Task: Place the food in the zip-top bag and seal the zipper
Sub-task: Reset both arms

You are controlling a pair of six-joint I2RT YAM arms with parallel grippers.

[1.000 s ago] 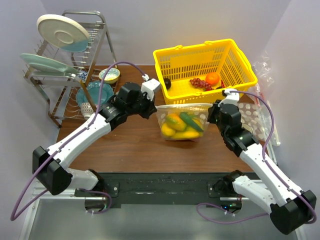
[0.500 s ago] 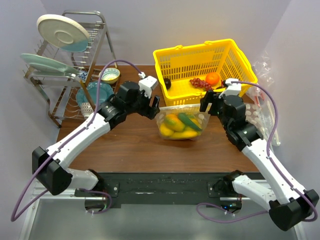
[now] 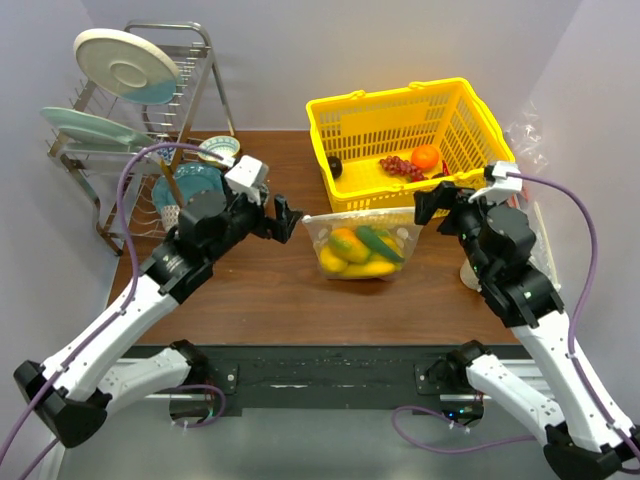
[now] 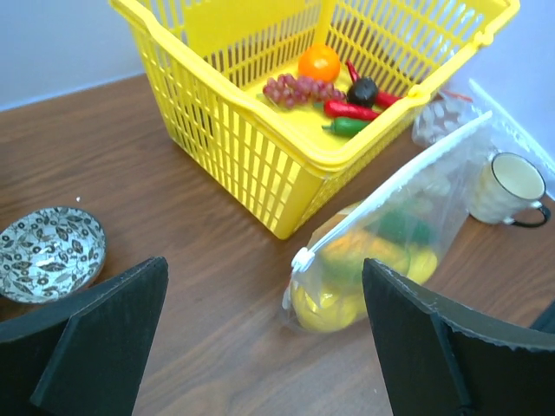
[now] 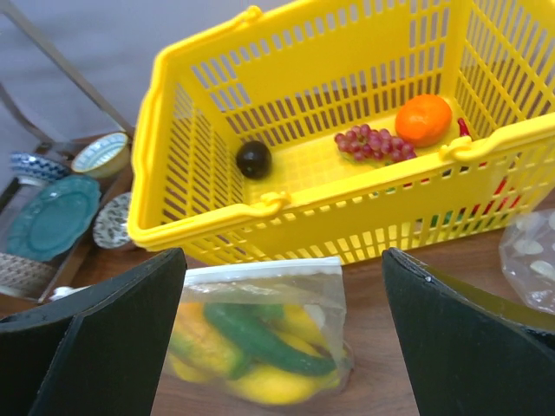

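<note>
The zip-top bag [image 3: 362, 250] is seen standing on the brown table [image 3: 260, 290], just in front of the yellow basket [image 3: 390, 95], with its mouth edge uppermost; whether it touches the basket's front wall cannot be told. The food is contained inside it: a banana bunch [image 3: 372, 268] lies at the bottom, a mango [image 3: 350, 243] is set toward the left, and a long green vegetable [image 3: 380, 243] is laid slantwise across them. The zipper [image 3: 362, 213] is shown as one straight pale strip across the top of the bag, with a small white tab at the end nearer the left arm; whether it is pressed shut along its whole length cannot be told.

The left gripper [image 3: 280, 218] is held just to the left of the bag, its jaws spread wide, and nothing is gripped by it; the right gripper [image 3: 445, 200] is held just beside the bag's upper right corner, its jaws likewise spread wide with nothing between them.

Inside the basket, red grapes [image 4: 299, 87], an orange [image 4: 318, 62], a small dark fruit [image 5: 253, 159], a red pepper [image 4: 351, 110] and a green pepper [image 4: 347, 127] are seen. A mug [image 4: 507, 182] is stood on the table to the right of the bag; a patterned bowl [image 4: 48, 251] is placed well to the left of the basket; a wire dish rack [image 3: 190, 60] holding plates [image 3: 128, 65] is set at the table's far left.
</note>
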